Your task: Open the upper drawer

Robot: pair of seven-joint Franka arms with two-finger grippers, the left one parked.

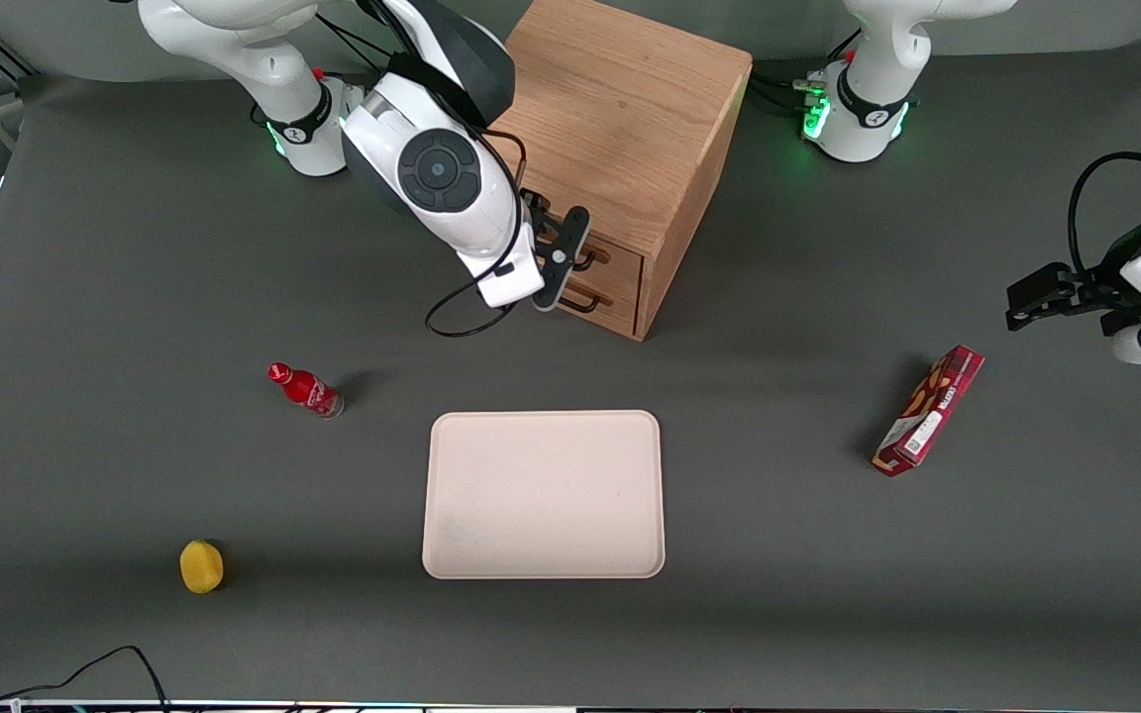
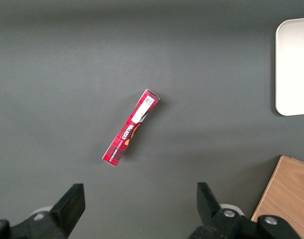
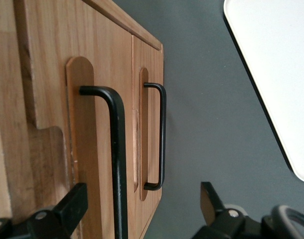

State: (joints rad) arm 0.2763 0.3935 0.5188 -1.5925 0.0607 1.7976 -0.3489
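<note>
The oak cabinet [image 1: 620, 109] stands at the back middle of the table. Its upper drawer [image 1: 622, 257] looks flush with the cabinet face, as does the lower drawer [image 1: 620, 305] beneath it. My right gripper [image 1: 557, 269] is right in front of the drawer fronts, open. In the right wrist view the upper drawer's [image 3: 94, 124] black wire handle [image 3: 117, 164] runs between the open gripper's [image 3: 142, 201] two fingers, closer to the one finger [image 3: 72, 206] than to the other. The lower drawer's thinner handle [image 3: 162, 139] also shows between the fingers.
A beige tray [image 1: 543, 493] lies nearer the front camera than the cabinet. A small red bottle [image 1: 305, 390] and a yellow fruit [image 1: 201, 565] lie toward the working arm's end. A red snack box [image 1: 929, 410] lies toward the parked arm's end.
</note>
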